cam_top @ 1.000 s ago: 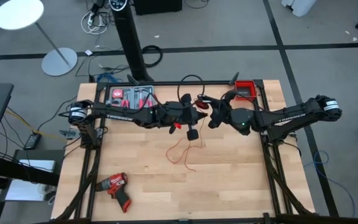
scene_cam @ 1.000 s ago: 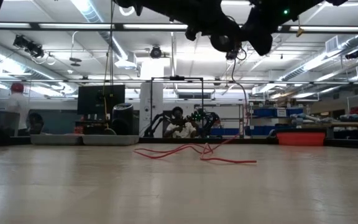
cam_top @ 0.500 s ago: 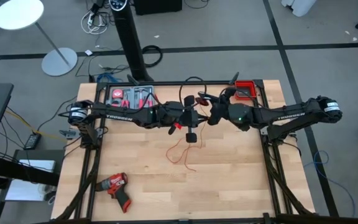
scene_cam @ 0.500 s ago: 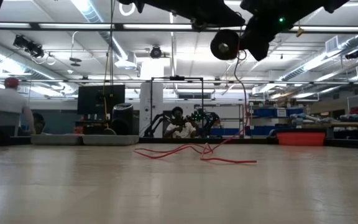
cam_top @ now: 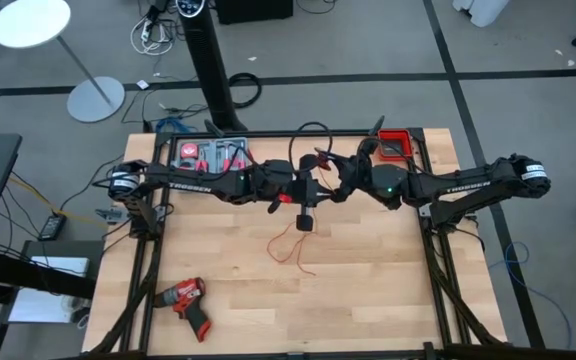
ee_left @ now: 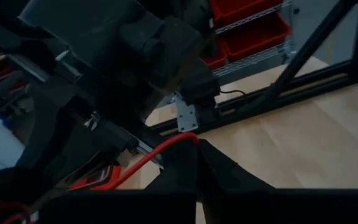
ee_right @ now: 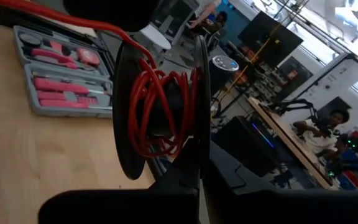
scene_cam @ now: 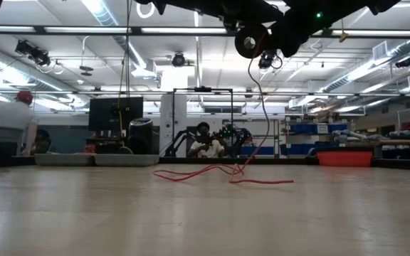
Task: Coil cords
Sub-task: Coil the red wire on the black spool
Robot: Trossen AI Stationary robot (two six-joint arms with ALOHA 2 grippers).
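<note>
Now we're meeting mid-air above the upper centre of the table (cam_top: 368, 270). Our right gripper (ee_right: 197, 171) is clamped tight on the rim of a black spool (ee_right: 160, 112), with the red wire (ee_right: 157, 106) wound around its hub. Our left gripper (ee_left: 197, 163) is pinched shut on that same red wire, which is trailing down from the spool to loose loops lying on the wood near the centre of the high view. Lower left, a drill (cam_top: 185, 301) is lying idle.
</note>
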